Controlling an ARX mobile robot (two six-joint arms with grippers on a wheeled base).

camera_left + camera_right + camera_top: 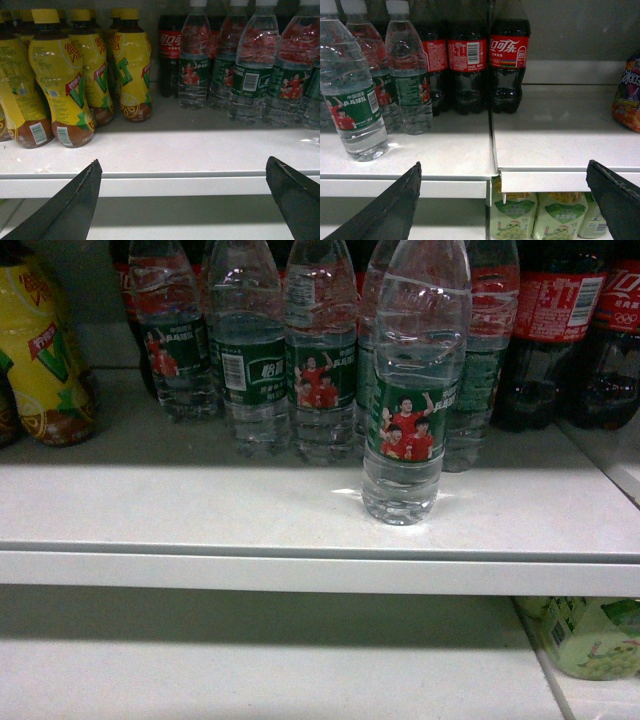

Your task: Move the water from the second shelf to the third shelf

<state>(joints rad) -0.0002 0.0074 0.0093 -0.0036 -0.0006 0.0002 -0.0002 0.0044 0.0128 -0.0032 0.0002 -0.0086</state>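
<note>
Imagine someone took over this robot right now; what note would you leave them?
Left gripper: open, empty, facing the shelf edge near the yellow bottles.
Right gripper: open, empty, facing the shelf edge, with cola behind.
Water: one bottle stands alone near the front of the shelf, ahead of the row of water bottles.
Done: I can't tell whether this front bottle has been moved; nothing is held.
Left: which shelf this is can't be told from these views. If the water still needs moving, grasp the front bottle, probably with the right gripper, and place it on the third shelf.

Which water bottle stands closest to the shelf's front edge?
The lone water bottle standing forward of the row of water bottles, nearest the shelf edge.
</note>
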